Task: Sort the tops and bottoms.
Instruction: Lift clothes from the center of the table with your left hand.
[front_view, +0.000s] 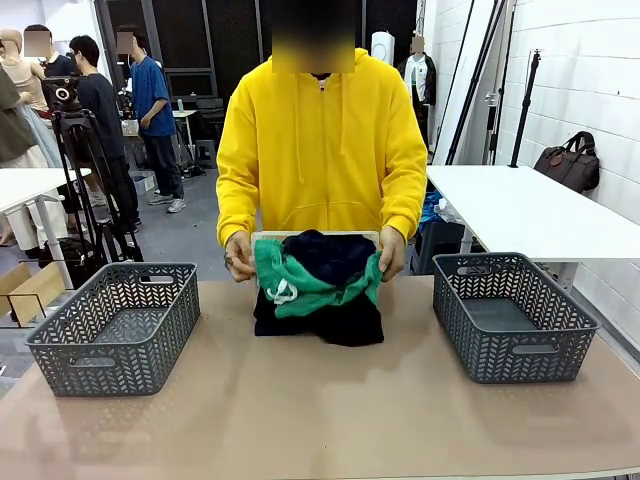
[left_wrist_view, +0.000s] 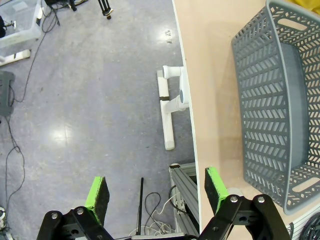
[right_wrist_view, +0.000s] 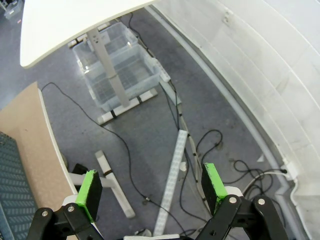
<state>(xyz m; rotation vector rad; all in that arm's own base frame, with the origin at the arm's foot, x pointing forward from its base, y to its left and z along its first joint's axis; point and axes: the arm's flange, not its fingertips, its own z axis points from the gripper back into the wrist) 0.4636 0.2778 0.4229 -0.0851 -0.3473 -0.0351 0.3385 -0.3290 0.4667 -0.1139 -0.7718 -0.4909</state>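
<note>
A pile of tops and bottoms (front_view: 318, 288) lies at the far middle of the table, spilling out of a clear bin (front_view: 262, 238). A bright green garment (front_view: 310, 282) with white cords lies across dark navy ones (front_view: 330, 322). The person in a yellow hoodie holds the bin's sides with both hands (front_view: 238, 256). My left gripper (left_wrist_view: 156, 192) is open over the floor beside the table's left edge, nothing between its green pads (left_wrist_view: 96, 194). My right gripper (right_wrist_view: 150, 186) is open too, above the floor off the table's right side.
A grey lattice basket (front_view: 118, 326) stands at the table's left, seen also as the basket (left_wrist_view: 272, 105) in the left wrist view. Another grey basket (front_view: 512, 314) stands at the right. Cables and a clear storage box (right_wrist_view: 117, 75) lie on the floor under a white table (right_wrist_view: 75, 20).
</note>
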